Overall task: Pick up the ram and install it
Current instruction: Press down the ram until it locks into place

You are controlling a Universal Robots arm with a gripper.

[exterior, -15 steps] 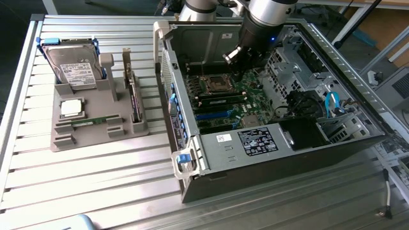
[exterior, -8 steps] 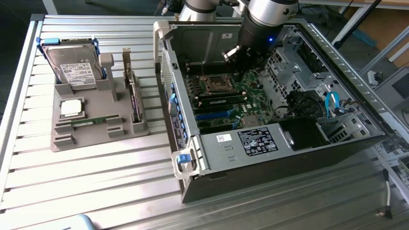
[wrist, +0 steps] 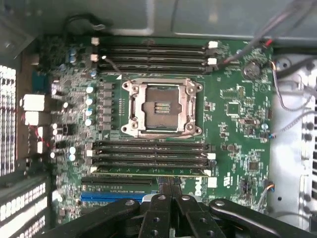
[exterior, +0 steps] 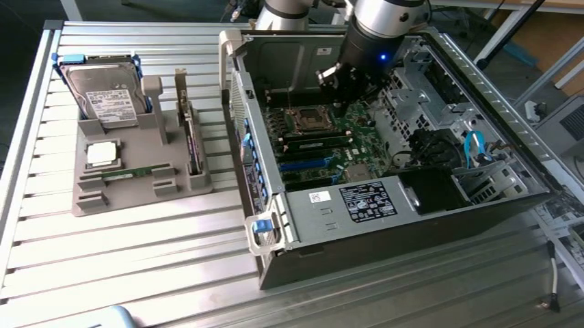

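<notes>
**Item: the ram [wrist: 148, 172].** A thin green stick standing on edge in a memory slot of the motherboard [wrist: 237, 106], inside the open computer case [exterior: 365, 225]. It sits in the slot bank [wrist: 148, 154] on the gripper's side of the processor socket [wrist: 161, 106], in the outermost slot of that bank. Its long axis runs parallel to the other slots and to the socket's nearer edge. In the exterior view this bank lies in the middle of the frame and runs from lower left to upper right.

**Gripper [wrist: 171, 184].** The two slim black fingers are pressed together with no gap between them. Their tips hover above the motherboard, clear of the ram. They hold nothing.

**Hidden or unclear.**
- The ram's lower edge is sunk in the slot.
- The slot latches at its ends are too small to read.
- In the exterior view the arm [exterior: 383, 27] comes down from the top centre and covers the fingertips.

**Surroundings.**
- A second bank of empty slots [wrist: 153, 57] lies across the socket.
- At the exterior view's left, a grey tray [exterior: 137, 198] carries:
  - a second green stick [exterior: 128, 173], lying flat
  - a silver processor chip [exterior: 102, 154]
  - a hard drive [exterior: 105, 99]
  - an upright expansion card [exterior: 191, 147]
</notes>
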